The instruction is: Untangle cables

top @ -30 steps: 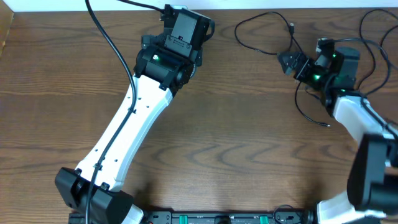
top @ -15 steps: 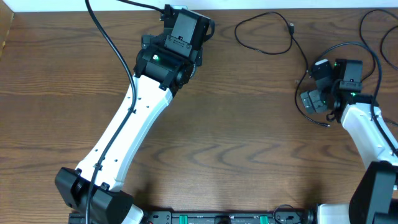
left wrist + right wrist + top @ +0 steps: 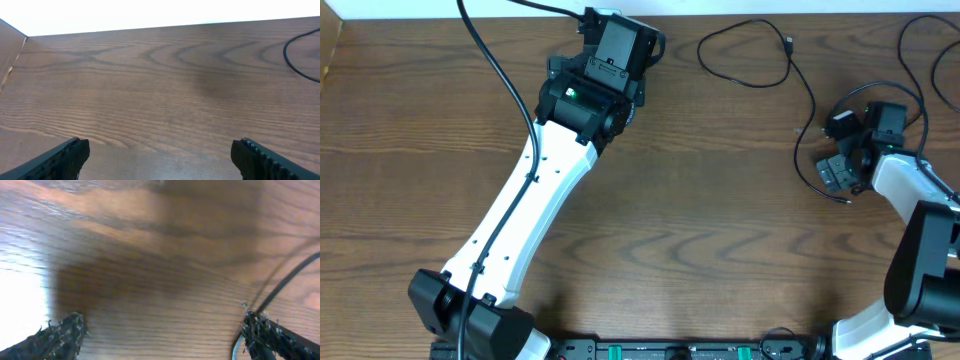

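Overhead, black cables [image 3: 787, 41] sprawl over the bench's [image 3: 720, 200] far right corner, near the right fingers [image 3: 840, 172]. The wrist views alone show both pairs spread wide and empty. The left fingers [image 3: 65, 155] are over bare wood. One cable runs just beside the blurred right pair.

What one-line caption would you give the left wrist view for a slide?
Open left end effector above a wooden table, a black cable curving in at right.
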Robot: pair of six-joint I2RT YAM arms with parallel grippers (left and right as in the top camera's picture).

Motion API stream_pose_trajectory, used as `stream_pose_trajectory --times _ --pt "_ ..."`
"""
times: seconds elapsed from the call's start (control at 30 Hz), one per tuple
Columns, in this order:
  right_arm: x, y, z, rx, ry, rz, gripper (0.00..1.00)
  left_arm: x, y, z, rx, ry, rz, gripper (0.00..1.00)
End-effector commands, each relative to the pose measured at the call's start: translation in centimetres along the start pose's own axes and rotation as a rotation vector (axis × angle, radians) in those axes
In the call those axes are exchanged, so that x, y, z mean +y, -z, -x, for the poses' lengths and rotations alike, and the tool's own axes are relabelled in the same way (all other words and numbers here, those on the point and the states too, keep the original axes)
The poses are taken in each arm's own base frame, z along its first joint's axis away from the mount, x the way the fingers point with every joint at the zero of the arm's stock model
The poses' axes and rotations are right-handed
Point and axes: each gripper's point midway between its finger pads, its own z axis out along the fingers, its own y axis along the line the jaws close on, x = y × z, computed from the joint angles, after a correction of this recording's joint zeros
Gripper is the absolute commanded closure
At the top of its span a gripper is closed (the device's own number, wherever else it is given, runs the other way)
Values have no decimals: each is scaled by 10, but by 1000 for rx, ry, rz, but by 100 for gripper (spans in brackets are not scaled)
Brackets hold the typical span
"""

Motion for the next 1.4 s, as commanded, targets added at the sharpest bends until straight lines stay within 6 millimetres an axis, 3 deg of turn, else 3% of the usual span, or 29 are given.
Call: stream_pose_trajectory --times 0.0,0.67,1.37 --pt "16 -14 -13 45 28 55 1 3 5 2 -9 19 0 5" --pt "91 -3 35 -88 120 228 1 3 5 2 -9 19 0 5" --pt "156 -50 79 -204 -130 342 1 3 5 2 -9 19 0 5"
